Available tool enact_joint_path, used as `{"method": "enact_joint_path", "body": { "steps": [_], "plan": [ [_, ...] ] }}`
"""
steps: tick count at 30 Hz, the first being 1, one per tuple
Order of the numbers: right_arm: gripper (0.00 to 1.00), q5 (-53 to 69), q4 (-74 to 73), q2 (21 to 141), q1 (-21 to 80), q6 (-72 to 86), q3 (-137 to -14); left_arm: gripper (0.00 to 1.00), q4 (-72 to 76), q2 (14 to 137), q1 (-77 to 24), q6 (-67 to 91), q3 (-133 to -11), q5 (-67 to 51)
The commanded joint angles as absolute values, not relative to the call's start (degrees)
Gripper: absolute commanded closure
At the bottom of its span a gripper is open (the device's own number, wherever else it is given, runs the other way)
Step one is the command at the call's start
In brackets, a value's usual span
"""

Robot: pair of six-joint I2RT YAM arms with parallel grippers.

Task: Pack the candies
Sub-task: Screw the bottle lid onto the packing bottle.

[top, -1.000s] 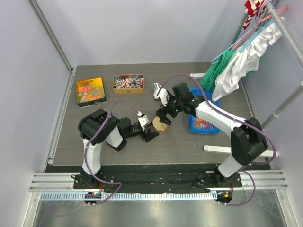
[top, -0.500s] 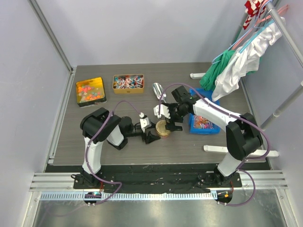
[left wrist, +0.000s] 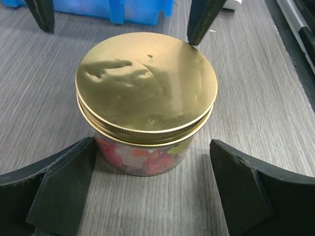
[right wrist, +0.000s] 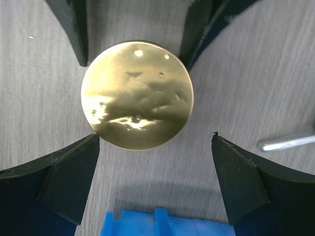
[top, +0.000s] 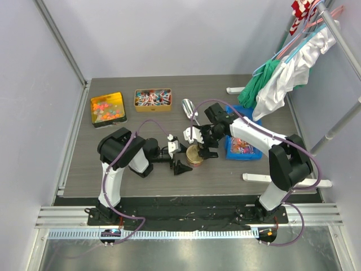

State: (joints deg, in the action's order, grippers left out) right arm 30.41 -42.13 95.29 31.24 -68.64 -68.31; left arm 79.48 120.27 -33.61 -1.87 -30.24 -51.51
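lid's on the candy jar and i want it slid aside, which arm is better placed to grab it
Likely right: the left gripper, open, is down level with the jar wall, one finger either side. The right gripper, also open, looks straight down on the gold lid.

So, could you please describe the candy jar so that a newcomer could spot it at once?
On the grey table, look at the middle, left of the blue tray. There a jar stands between the left gripper and the right gripper, both open. Unlike the rectangular open tins at the back left, it is round, clear-walled and capped with a gold lid.
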Motion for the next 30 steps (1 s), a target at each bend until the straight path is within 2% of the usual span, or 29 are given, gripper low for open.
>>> {"method": "enact_joint_path", "body": {
  "steps": [1, 11, 24, 30],
  "plan": [
    [0.00, 35.8, -46.7, 96.6, 31.1, -72.2, -71.4, 0.00, 88.7, 121.9, -34.1, -0.4, -30.3, -55.3],
    [0.00, 38.9, -47.4, 99.1, 31.6, -70.8, -73.7, 0.00, 88.7, 122.0, -34.1, -0.3, -30.6, -55.7],
    [0.01, 35.7, -41.8, 99.8, 34.5, -67.1, -71.4, 0.00, 88.8, 122.1, -34.1, 1.4, -30.8, -56.0],
    [0.21, 35.1, -41.1, 100.3, 34.8, -65.5, -71.4, 0.00, 88.7, 122.2, -34.1, 1.6, -30.8, -56.1]
  ]
}}
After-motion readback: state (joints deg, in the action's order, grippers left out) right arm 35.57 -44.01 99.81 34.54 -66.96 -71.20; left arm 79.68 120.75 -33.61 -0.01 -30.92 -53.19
